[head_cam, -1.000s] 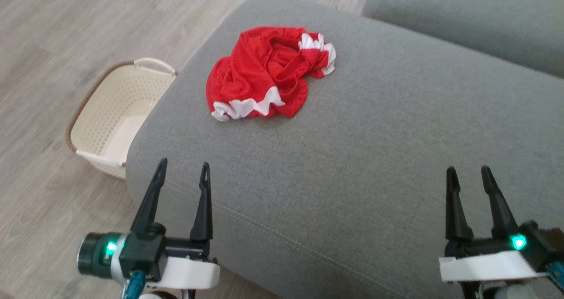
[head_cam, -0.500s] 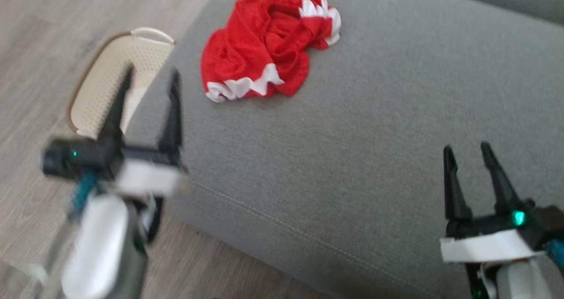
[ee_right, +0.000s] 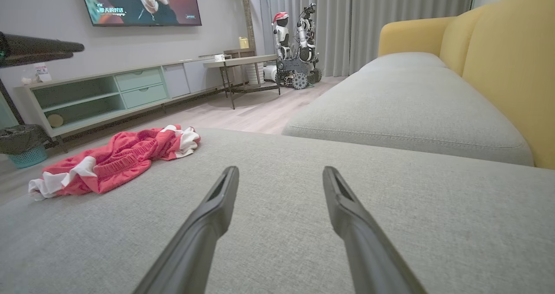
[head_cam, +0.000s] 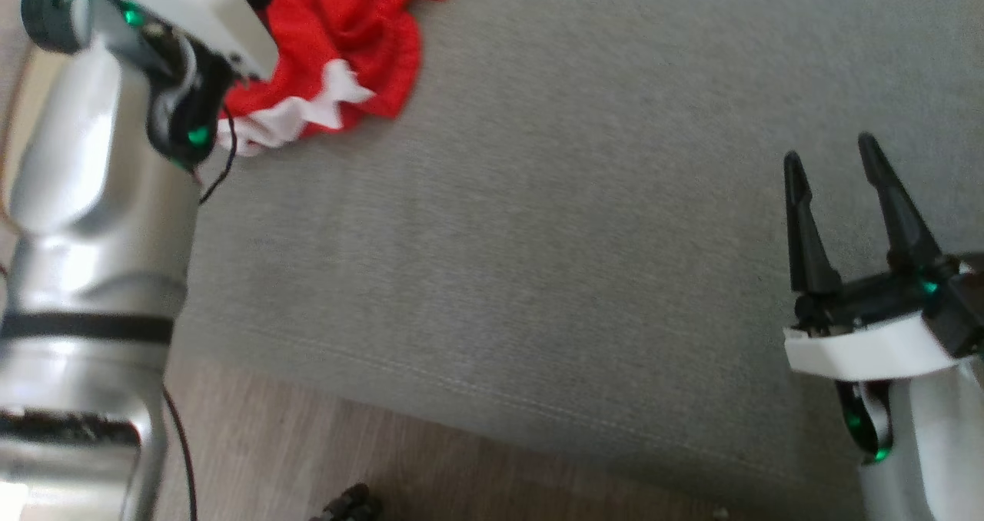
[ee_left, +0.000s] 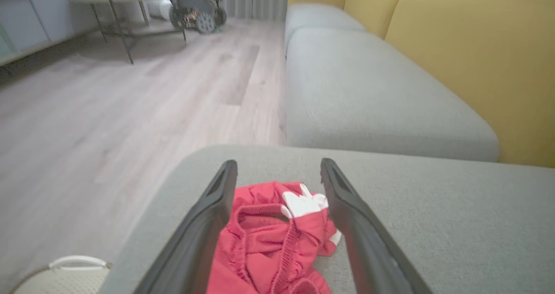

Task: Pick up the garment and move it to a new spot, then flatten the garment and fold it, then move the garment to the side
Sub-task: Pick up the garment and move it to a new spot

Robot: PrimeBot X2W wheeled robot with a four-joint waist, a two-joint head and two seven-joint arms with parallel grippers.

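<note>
As the red garment (ee_left: 260, 242) lies on the cushion (head_cam: 576, 237) just ahead of our left gripper (ee_left: 278, 164) — jaws wide, nothing held — that arm is nearer; our right gripper (head_cam: 834, 148), likewise, stands well apart.

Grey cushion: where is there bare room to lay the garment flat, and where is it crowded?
Widest bare stretch of the grey cushion: between the red garment and the right pincer, down to the front seam. The neighbouring cushion beside the yellow backrest is bare too. Crowded: the garment's corner, with the left pincer above it.
</note>
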